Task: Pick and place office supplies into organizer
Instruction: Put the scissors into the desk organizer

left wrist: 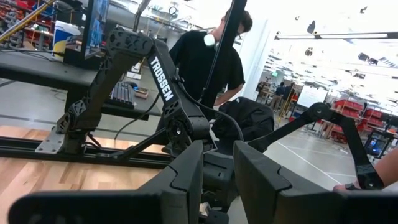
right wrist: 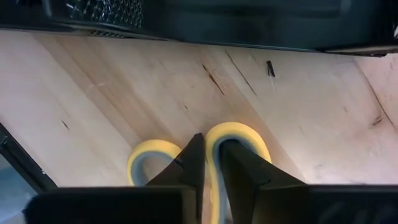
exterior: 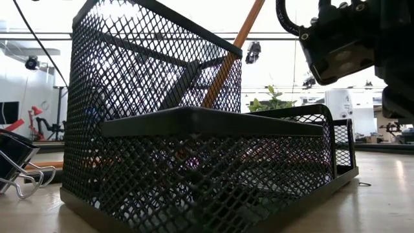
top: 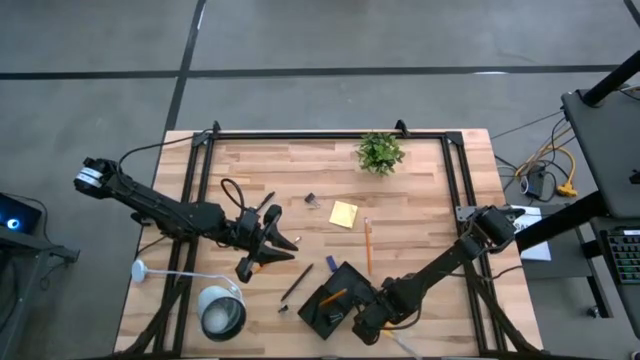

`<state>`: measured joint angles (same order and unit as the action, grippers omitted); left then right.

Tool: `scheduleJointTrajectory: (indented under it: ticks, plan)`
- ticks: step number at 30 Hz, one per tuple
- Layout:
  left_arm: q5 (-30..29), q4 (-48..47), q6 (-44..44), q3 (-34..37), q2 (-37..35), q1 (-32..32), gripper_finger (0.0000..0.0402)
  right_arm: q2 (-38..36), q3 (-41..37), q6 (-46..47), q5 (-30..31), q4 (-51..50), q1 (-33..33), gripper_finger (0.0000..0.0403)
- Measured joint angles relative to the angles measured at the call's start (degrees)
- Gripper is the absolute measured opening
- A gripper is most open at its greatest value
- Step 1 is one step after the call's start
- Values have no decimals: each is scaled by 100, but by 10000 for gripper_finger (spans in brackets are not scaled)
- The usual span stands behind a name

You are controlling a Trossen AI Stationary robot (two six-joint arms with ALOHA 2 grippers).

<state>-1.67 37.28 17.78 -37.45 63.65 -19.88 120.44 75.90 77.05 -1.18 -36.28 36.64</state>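
Under the right tool (right wrist: pixel 208 163) the pale wooden bench (right wrist: pixel 112 99) shows smooth planks with fine dark grain streaks. The yellow plastic scissor handles (right wrist: pixel 235 134) at its matt dark fingers (right wrist: pixel 189 163) look smooth. Beside it, the black wire-mesh metal organizer (exterior: pixel 194 149) has solid matt rims.

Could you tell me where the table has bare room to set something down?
Free: the strip between the plant and the left rail, and the wood right of the pencil. Crowded: around the organizer, where the right gripper grips scissors, and near the lamp.
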Motion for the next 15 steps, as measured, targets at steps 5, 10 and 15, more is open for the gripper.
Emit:
scheduleJointTrajectory:
  ticks: [5,10,15]
  plan:
    - [-2,-24,0,0,-2,-1,73,0,0,-31,26,-16,2,17]
    - [-7,-28,0,9,-2,-1,73,-7,78,74,184,-145,15,14]
    - [-9,-25,0,11,-2,-2,73,-2,280,48,257,-385,15,13]
